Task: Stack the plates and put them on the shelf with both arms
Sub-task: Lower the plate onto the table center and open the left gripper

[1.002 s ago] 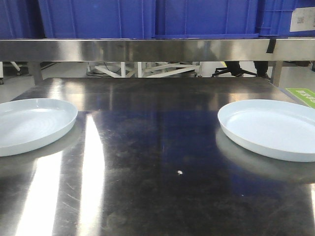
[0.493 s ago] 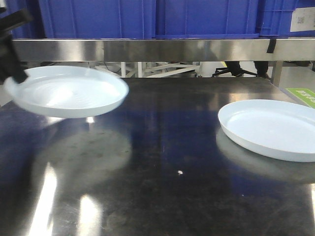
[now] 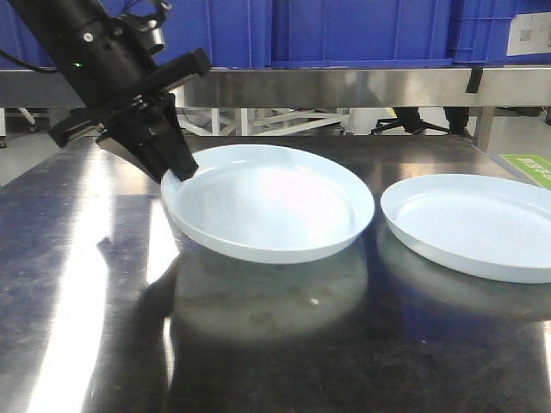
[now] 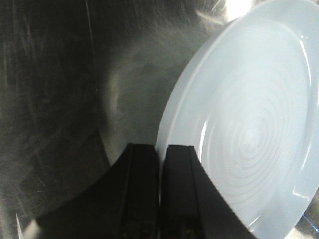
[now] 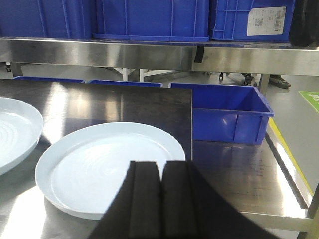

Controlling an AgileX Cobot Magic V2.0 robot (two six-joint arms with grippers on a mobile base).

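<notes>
You swung the left plate (image 3: 271,202) right across the bench (image 3: 258,370), left gripper (image 3: 176,170) jaws pinching its rim. It ended just left of the other plate (image 3: 473,225), not yet stacked. Right gripper (image 5: 160,184) jaws pressed together, empty.

L plate (image 3: 275,206) at table (image 3: 258,361) centre, just left of R plate (image 3: 473,228); shelf (image 3: 344,86) behind, crates (image 3: 362,30) on it.

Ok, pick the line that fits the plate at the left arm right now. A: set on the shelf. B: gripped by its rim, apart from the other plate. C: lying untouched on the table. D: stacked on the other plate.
B: the left gripper has its jaws pinched on the rim of the left plate, and steel tabletop shows between it and the right plate.
</notes>
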